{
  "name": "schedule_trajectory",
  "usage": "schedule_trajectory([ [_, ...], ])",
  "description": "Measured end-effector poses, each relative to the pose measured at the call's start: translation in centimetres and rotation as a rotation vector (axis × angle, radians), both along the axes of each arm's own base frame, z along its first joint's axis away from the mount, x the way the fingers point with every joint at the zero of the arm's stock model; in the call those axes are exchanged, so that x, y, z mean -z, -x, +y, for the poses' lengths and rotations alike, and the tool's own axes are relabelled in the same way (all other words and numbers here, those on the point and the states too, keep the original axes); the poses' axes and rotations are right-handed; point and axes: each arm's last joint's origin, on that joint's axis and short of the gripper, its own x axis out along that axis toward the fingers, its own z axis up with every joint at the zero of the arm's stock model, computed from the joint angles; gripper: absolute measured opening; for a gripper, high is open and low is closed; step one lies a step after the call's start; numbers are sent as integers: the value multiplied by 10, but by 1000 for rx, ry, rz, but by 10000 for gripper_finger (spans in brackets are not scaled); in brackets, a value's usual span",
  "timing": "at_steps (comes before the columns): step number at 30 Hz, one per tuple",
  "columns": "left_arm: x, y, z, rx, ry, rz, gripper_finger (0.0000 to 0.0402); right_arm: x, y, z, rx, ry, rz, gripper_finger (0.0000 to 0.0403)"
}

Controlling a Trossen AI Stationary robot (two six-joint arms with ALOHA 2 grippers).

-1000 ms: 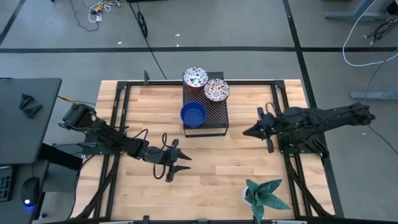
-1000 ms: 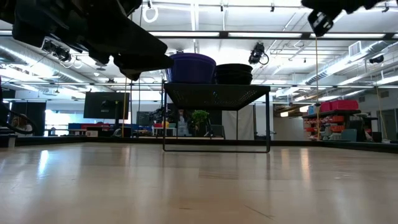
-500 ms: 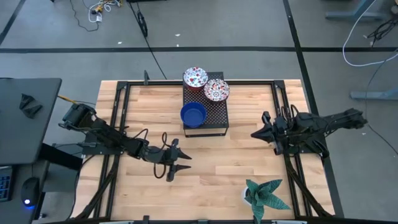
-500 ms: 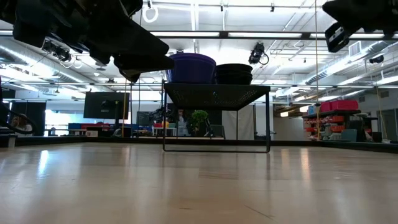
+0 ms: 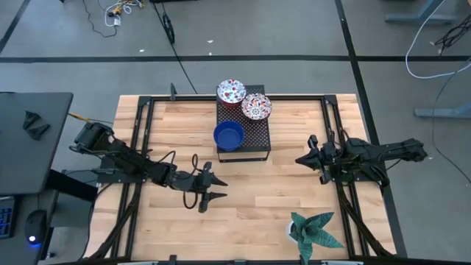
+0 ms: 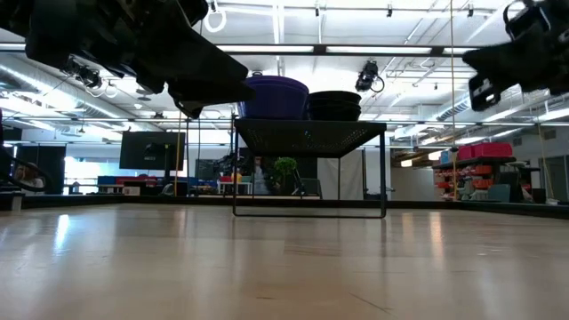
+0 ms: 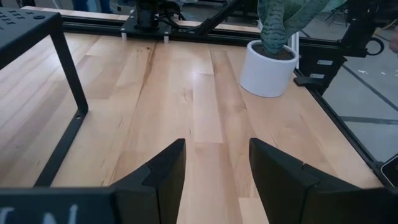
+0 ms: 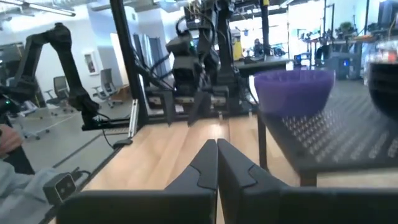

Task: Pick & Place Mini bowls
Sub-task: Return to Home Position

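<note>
Overhead and table-level views of the work table [image 5: 162, 125]. A black perforated shelf [image 5: 254, 136] stands at the far middle of the table and carries all the mini bowls in view. The blue bowl [image 5: 229, 135] sits at its near-left corner, one patterned bowl [image 5: 231, 92] at its far-left corner, and a second patterned bowl [image 5: 256, 107] just beside that one to the right. From table height the blue bowl [image 6: 276, 96] and the darker bowls [image 6: 334, 105] next to it show layered rims.

The left gripper [image 5: 213, 190] hangs over bare wood in front of the shelf and to its left, fingers [image 7: 165, 171] partly open with nothing between them. Its wrist view looks across the boards to a potted plant [image 7: 268, 59] at the table's near-right corner, with a shelf leg [image 7: 68, 68] at one side.

The right gripper [image 5: 302, 159] sits to the shelf's right, clear of it, fingers [image 8: 205, 163] pressed together and empty. A dark desk [image 5: 29, 140] adjoins the table's left edge.
</note>
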Motion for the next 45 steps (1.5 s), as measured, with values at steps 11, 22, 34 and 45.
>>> schedule_trajectory([
  [11,0,0,0,-7,26,0,181,8,3,-4,52,33,32,2],
  [22,-2,-1,0,-6,20,-21,181,10,2,-4,56,112,45,2],
  [34,-13,50,25,-67,-60,-98,66,10,2,-4,57,149,46,17],
  [45,5,131,71,-40,23,-284,4,10,2,-4,57,149,46,17],
])
